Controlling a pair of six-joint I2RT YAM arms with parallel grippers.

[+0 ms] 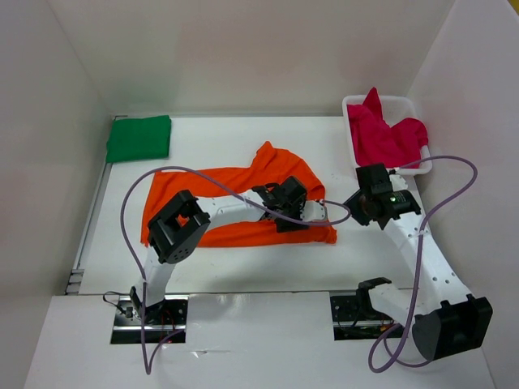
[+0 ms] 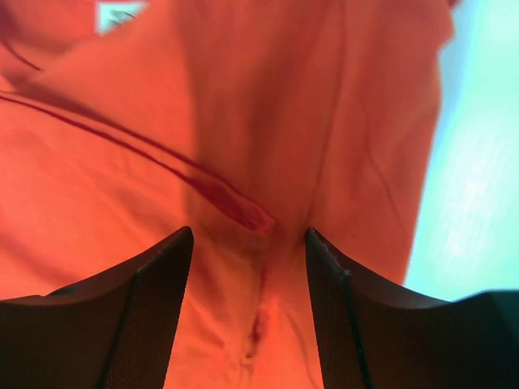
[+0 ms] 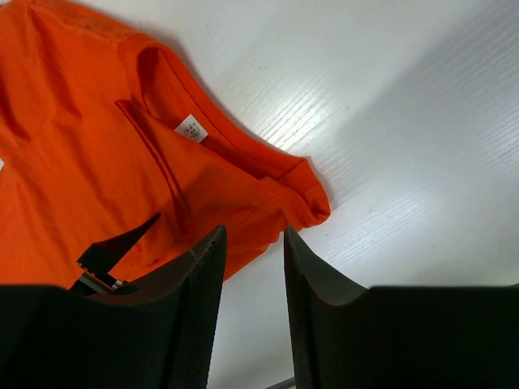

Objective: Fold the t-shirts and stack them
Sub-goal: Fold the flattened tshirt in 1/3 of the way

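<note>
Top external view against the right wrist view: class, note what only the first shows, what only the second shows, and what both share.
Only top external: the folded green shirt at the far left corner, the magenta shirt in the basket, and the left gripper down on the orange shirt. Only right wrist: the white neck label inside the orange shirt's collar, and the right gripper open with nothing between its fingers. Both: the orange shirt lying on the white table.
</note>
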